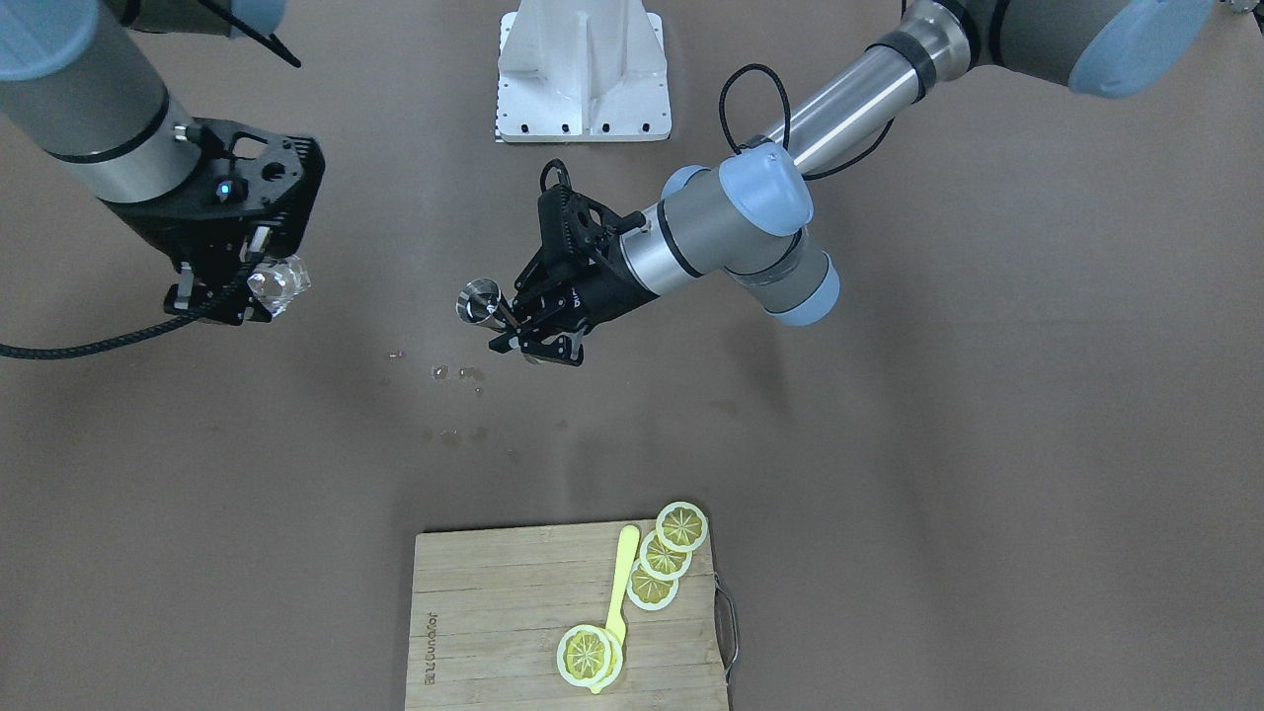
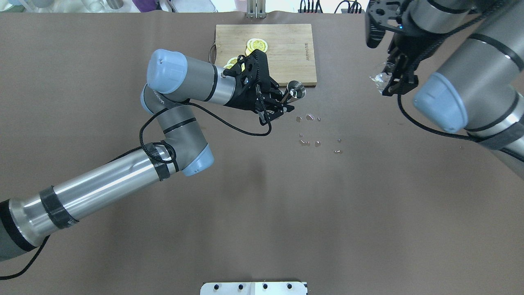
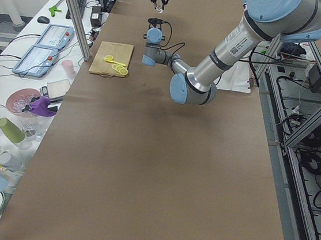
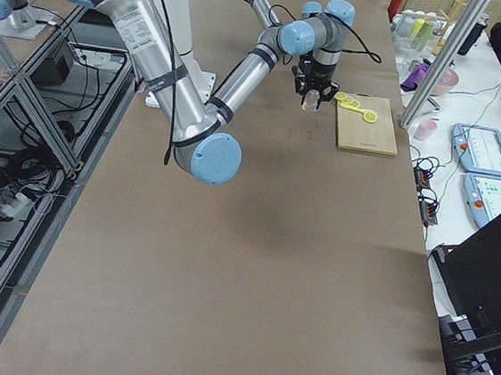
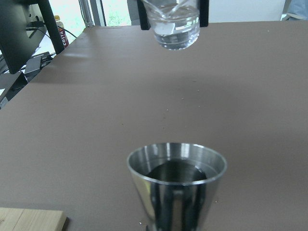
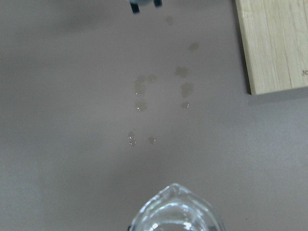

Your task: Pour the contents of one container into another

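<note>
My left gripper [image 1: 515, 331] [image 2: 284, 100] is shut on a steel jigger [image 1: 481, 301] [image 2: 295, 90], held near the table's middle, just beside the cutting board's near corner. In the left wrist view the jigger [image 5: 176, 187] stands upright, mouth up, its inside dark. My right gripper [image 1: 259, 296] [image 2: 388, 80] is shut on a clear faceted glass [image 1: 279, 281] [image 2: 380, 77], raised above the table well to the right of the jigger. The glass [image 5: 175, 24] holds some clear liquid; its rim [image 6: 175, 211] fills the bottom of the right wrist view.
Water drops [image 2: 309, 131] [image 6: 144, 96] lie on the brown table between the two grippers. A wooden cutting board [image 1: 494, 612] [image 2: 299, 45] carries lemon slices [image 1: 664, 555] and a yellow spoon [image 1: 620, 583]. The white robot mount [image 1: 583, 74] stands on the robot's side.
</note>
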